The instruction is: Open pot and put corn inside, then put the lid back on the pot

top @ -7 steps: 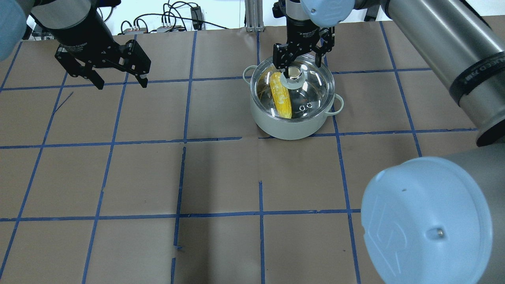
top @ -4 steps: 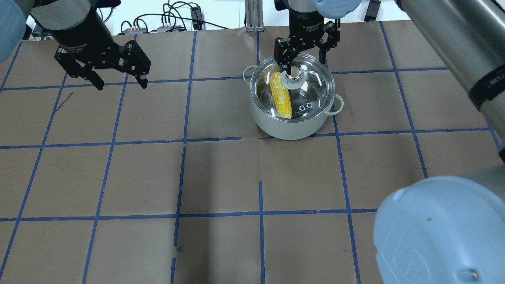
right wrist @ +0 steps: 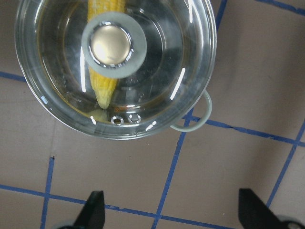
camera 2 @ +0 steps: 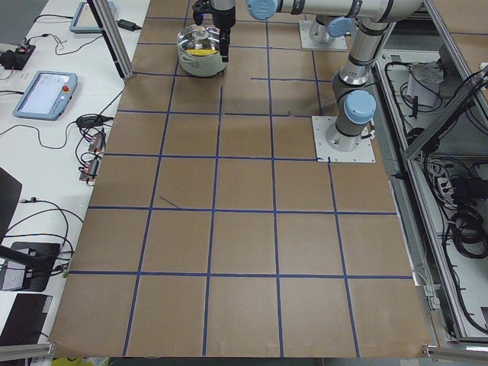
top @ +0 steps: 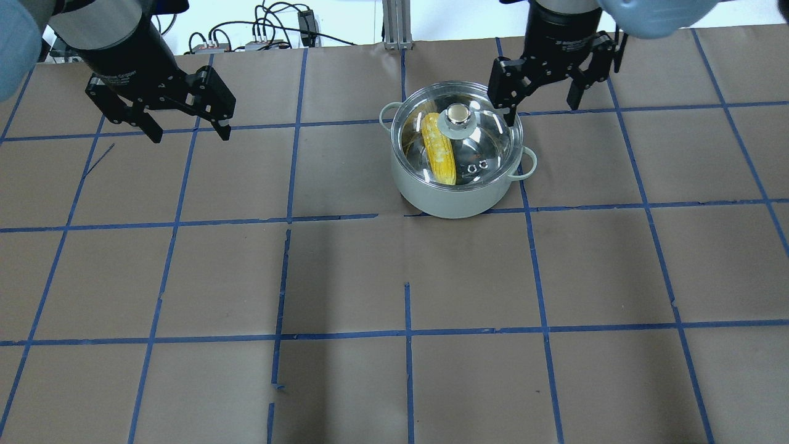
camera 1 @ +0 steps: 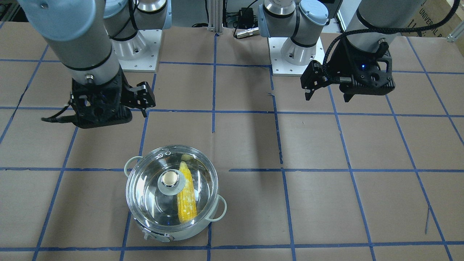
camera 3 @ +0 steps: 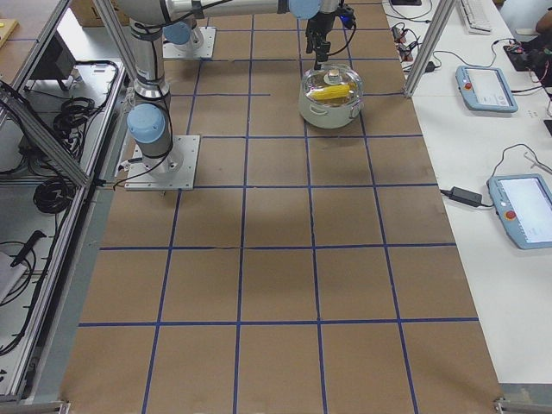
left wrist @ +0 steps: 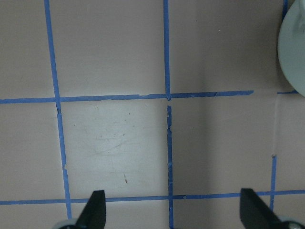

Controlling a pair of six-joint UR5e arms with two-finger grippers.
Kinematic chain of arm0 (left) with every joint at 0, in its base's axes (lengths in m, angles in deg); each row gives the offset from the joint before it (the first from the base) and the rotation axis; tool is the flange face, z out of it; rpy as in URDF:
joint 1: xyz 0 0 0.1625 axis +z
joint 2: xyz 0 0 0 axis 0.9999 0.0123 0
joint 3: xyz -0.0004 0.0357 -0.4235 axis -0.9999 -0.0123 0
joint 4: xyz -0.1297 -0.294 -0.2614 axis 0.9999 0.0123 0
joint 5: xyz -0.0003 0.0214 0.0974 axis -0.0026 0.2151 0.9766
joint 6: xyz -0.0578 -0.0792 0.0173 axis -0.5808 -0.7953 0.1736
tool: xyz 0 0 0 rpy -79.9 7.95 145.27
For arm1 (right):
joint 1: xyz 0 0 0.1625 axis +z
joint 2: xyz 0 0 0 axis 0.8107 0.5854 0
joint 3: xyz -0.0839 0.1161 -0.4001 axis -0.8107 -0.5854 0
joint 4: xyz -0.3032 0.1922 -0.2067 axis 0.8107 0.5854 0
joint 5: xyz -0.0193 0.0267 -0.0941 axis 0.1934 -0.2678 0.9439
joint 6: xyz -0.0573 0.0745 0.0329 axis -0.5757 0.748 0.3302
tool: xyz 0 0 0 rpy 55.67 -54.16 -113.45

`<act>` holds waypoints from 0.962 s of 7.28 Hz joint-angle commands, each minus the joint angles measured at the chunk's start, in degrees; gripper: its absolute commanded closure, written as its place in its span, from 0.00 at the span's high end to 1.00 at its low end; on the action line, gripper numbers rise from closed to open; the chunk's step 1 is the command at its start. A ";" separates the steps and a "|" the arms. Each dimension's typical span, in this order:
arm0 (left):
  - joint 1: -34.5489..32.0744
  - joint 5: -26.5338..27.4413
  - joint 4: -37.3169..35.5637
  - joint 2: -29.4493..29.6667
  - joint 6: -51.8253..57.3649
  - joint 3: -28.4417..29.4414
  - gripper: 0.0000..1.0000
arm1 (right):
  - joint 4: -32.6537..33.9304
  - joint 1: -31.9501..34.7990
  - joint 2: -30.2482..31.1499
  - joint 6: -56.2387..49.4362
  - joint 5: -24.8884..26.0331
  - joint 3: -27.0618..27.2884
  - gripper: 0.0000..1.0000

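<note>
The pot [top: 455,196] stands on the table right of centre at the back, with the clear glass lid [top: 487,132] seated on it and the beige-topped knob [top: 457,114] free. The yellow corn [top: 439,148] lies inside, seen through the glass. My right gripper [top: 542,112] is open and empty, raised beside the pot's far right rim. In the right wrist view the lid [right wrist: 157,62], the corn [right wrist: 104,86] and the open fingertips [right wrist: 93,210] show. My left gripper [top: 190,132] is open and empty, far left of the pot. The front view shows the pot [camera 1: 170,232] with the corn [camera 1: 186,197] inside.
The table is brown paper with a blue tape grid [top: 407,333]. Cables and an aluminium post [top: 394,24] sit beyond the far edge. The left wrist view shows bare paper and the pot's edge [left wrist: 293,52]. Tablets [camera 3: 487,86] lie on a side bench.
My right gripper has lifted off the lid knob and moved to the right, past the pot's rim. The lid stays on the pot. The left gripper has not moved.
</note>
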 commanded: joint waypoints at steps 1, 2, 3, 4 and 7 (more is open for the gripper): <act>0.00 1.90 0.03 0.29 0.15 -0.07 1.00 | 3.20 -4.68 4.96 -0.35 -0.10 7.27 0.99; 0.00 2.17 0.03 0.73 0.59 1.06 1.00 | 6.78 -4.69 5.31 -0.26 -0.10 10.43 0.99; 0.09 2.09 0.29 0.82 0.59 1.25 1.00 | 9.68 -4.69 5.93 -0.09 -0.10 12.64 1.00; 0.09 1.83 0.38 0.83 0.77 1.34 1.00 | 10.50 -4.52 6.37 0.26 -0.19 13.36 1.00; 0.18 1.65 0.38 0.74 0.77 1.25 1.00 | 10.86 -4.43 6.02 0.35 0.34 12.48 1.00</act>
